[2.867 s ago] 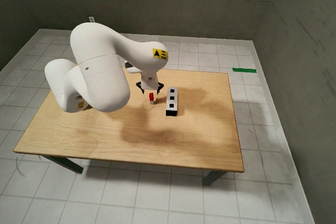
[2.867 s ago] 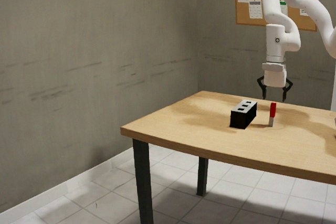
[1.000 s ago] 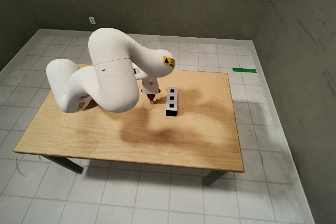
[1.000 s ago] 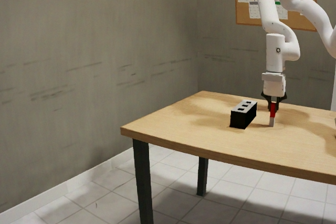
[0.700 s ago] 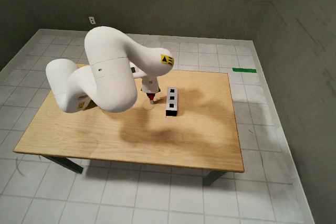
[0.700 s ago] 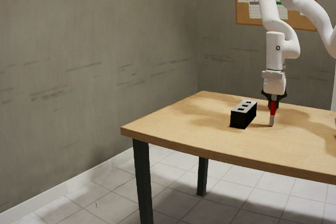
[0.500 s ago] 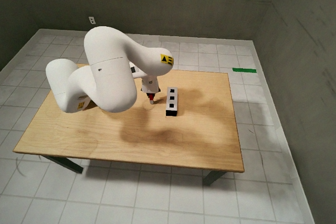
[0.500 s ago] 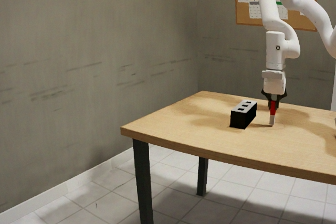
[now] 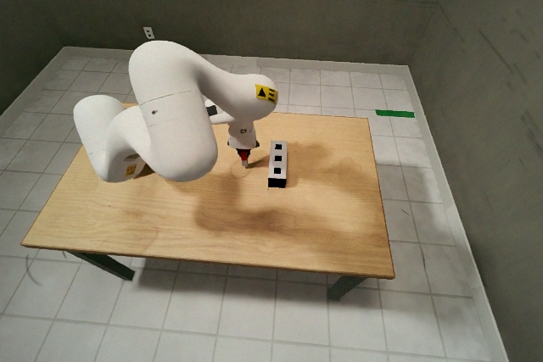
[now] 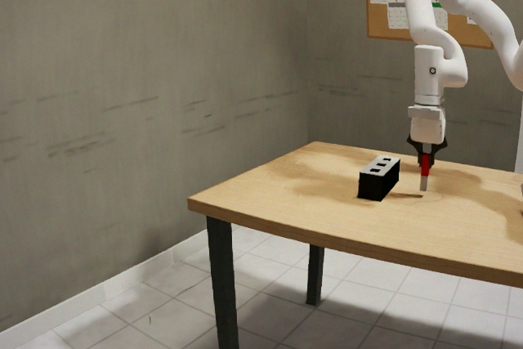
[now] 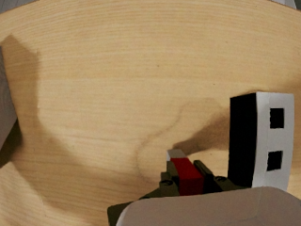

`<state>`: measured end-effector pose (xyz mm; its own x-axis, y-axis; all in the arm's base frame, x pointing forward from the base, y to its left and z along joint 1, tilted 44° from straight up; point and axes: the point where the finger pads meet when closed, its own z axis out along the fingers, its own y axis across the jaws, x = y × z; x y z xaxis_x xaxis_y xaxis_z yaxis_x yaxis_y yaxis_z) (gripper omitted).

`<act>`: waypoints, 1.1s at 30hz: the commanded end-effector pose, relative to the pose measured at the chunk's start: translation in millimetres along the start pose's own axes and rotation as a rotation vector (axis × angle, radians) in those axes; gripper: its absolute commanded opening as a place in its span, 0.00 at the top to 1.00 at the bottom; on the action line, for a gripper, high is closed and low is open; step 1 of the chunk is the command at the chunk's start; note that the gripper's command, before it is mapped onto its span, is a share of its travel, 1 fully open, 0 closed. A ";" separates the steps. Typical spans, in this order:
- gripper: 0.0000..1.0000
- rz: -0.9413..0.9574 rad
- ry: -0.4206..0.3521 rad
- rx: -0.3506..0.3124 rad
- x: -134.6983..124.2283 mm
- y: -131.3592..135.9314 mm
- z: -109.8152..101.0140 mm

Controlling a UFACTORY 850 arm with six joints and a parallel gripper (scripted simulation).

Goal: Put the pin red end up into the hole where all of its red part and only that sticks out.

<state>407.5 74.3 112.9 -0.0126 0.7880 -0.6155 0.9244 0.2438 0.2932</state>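
Grey, scuffed walls (image 9: 263, 12) (image 10: 127, 62) stand behind the block, above a tiled floor (image 9: 219, 318) (image 10: 279, 315). Wood-grained desk (image 9: 153, 226) (image 10: 291, 214) (image 11: 94, 47) carries the block, its top level and apparently sound. White arm (image 9: 179, 130) (image 10: 422, 20) reaches over beside the block, wrist pointing down. The block (image 9: 277, 152) (image 10: 389, 182) (image 11: 244, 141), dark-sided with a pale top, sits upright; its three holes (image 9: 277, 158) (image 10: 381, 164) (image 11: 277, 118) open in one row. Their depths cannot be read from these views.

Claw (image 9: 243, 154) (image 10: 425, 163) (image 11: 182, 172) is closed on the pin, beside the block on the arm's side. Pin (image 9: 243, 158) (image 10: 425, 169) (image 11: 189, 179) is held near upright, red end up, its pale lower end seemingly just above the desk and well below the block's top level.

Handling assessment: pin judged light, stiff and not fragile. Flat faces should suit the pads, though a smooth finish could let it slide or pivot if the tip catches a hole's rim. Grip on the red part is judged correct, since the pale length must enter the block unobstructed. A hold high on the red is advisable, leaving fingertips clear of the block's top. Lift above the block is required before any crossing; square holes would also call for the pin's faces to be aligned.
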 end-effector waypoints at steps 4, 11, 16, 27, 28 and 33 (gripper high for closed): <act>1.00 0.000 0.000 -0.001 0.2 0.5 -0.6; 1.00 0.000 0.000 -0.001 0.9 0.6 -15.5; 1.00 0.000 0.000 -0.001 0.9 0.6 -15.5; 1.00 0.000 0.000 -0.001 0.6 0.8 -30.4; 1.00 0.000 0.000 -0.001 0.6 0.8 -30.4; 1.00 0.000 0.000 -0.001 0.6 0.8 -30.4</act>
<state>396.5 91.5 134.3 -0.0126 0.7881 -0.6154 0.9244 0.2439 0.2933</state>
